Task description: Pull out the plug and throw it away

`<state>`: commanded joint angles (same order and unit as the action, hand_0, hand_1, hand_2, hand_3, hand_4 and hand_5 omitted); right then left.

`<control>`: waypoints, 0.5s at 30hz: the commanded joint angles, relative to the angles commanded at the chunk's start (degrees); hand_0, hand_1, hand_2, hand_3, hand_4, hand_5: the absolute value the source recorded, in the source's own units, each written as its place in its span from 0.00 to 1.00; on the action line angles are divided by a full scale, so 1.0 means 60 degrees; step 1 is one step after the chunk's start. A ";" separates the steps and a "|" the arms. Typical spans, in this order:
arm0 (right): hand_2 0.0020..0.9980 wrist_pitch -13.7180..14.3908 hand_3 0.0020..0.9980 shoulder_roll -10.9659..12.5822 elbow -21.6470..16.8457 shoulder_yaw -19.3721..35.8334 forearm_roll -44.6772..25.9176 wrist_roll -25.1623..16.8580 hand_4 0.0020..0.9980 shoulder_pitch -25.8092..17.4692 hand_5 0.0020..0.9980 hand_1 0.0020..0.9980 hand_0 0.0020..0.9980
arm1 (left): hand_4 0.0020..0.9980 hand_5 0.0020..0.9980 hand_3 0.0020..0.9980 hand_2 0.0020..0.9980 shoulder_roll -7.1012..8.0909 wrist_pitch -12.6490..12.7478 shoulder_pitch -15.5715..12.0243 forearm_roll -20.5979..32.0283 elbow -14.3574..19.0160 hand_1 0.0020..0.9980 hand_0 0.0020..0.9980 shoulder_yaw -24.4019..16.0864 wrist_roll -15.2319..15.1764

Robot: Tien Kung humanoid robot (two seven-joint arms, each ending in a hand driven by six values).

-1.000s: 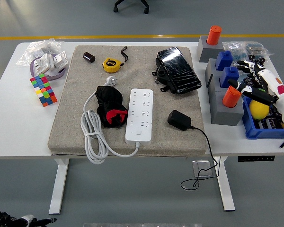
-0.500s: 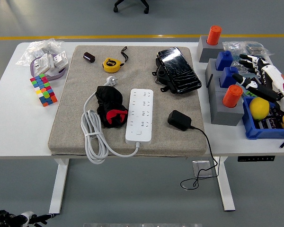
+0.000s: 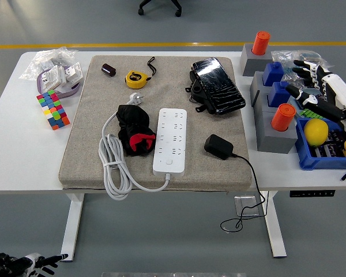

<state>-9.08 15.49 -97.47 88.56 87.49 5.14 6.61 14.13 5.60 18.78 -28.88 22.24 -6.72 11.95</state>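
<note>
Under my smooth white-and-black plastic fingers (image 3: 304, 65): a smooth white table (image 3: 23, 156), a rough matt cloth mat (image 3: 86, 144), a glossy white plastic power strip (image 3: 170, 140), a matt black plug (image 3: 218, 146).

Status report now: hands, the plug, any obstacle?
Right hand open above blue bin. Black plug lies on mat, already out of power strip. Path clear.

We see the power strip (image 3: 170, 141) mid-mat (image 3: 86, 144), its coiled cable (image 3: 112, 167) to its left, the adapter (image 3: 218, 146) just right. Tape measure (image 3: 135, 78) lies behind. Right hand (image 3: 314, 92) sits over the bin (image 3: 311, 158) at table's right.
</note>
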 joint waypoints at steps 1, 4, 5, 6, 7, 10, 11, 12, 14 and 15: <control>0.86 -0.0005 0.90 -0.0010 -0.0045 0.0039 -0.0004 0.0001 1.00 -0.0031 0.76 0.89 0.92 | 0.84 0.70 0.67 0.69 0.0002 0.0004 -0.0010 -0.0002 0.0002 0.67 0.53 -0.0023 -0.0007; 0.86 -0.0024 0.90 -0.0032 -0.0149 0.0111 0.0004 0.0004 1.00 -0.0069 0.76 0.89 0.92 | 0.84 0.70 0.67 0.69 0.0011 0.0032 -0.0073 0.0013 -0.0022 0.67 0.53 -0.0041 -0.0026; 0.85 -0.0025 0.90 -0.0033 -0.0182 0.0125 0.0005 0.0002 1.00 -0.0075 0.76 0.89 0.91 | 0.84 0.70 0.67 0.69 0.0015 0.0037 -0.0085 0.0026 -0.0033 0.66 0.53 -0.0030 -0.0026; 0.85 -0.0026 0.90 -0.0031 -0.0219 0.0145 0.0005 0.0004 1.00 -0.0087 0.76 0.89 0.91 | 0.84 0.70 0.67 0.69 0.0017 0.0040 -0.0096 0.0031 -0.0047 0.66 0.53 -0.0020 -0.0024; 0.85 -0.0029 0.90 -0.0026 -0.0267 0.0174 0.0003 0.0004 1.00 -0.0110 0.76 0.89 0.91 | 0.84 0.70 0.67 0.69 0.0021 0.0038 -0.0105 0.0036 -0.0053 0.66 0.53 -0.0026 -0.0022; 0.85 -0.0031 0.90 -0.0014 -0.0377 0.0255 0.0026 0.0004 1.00 -0.0175 0.76 0.89 0.91 | 0.84 0.70 0.67 0.69 0.0024 0.0029 -0.0107 0.0028 -0.0053 0.66 0.53 -0.0049 -0.0024; 0.85 -0.0041 0.90 -0.0007 -0.0409 0.0307 0.0044 0.0005 1.00 -0.0195 0.76 0.89 0.91 | 0.84 0.70 0.67 0.69 0.0012 0.0022 -0.0093 0.0028 -0.0050 0.66 0.53 -0.0055 -0.0020; 0.85 -0.0046 0.90 -0.0013 -0.0418 0.0355 0.0051 0.0009 1.00 -0.0203 0.76 0.89 0.91 | 0.84 0.70 0.67 0.69 0.0002 0.0016 -0.0081 0.0021 -0.0043 0.66 0.53 -0.0060 -0.0017; 0.85 -0.0053 0.90 -0.0039 -0.0417 0.0416 0.0073 0.0020 1.00 -0.0214 0.76 0.89 0.91 | 0.84 0.70 0.67 0.69 -0.0016 0.0009 -0.0078 0.0005 -0.0032 0.66 0.53 -0.0065 -0.0015; 0.85 -0.0062 0.90 -0.0058 -0.0415 0.0446 0.0081 0.0023 1.00 -0.0222 0.76 0.89 0.91 | 0.84 0.70 0.67 0.69 -0.0028 0.0001 -0.0081 0.0006 -0.0023 0.66 0.53 -0.0048 -0.0009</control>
<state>-9.45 15.14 -99.96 91.24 87.98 5.28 5.28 13.96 5.61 18.30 -28.85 22.10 -7.01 11.90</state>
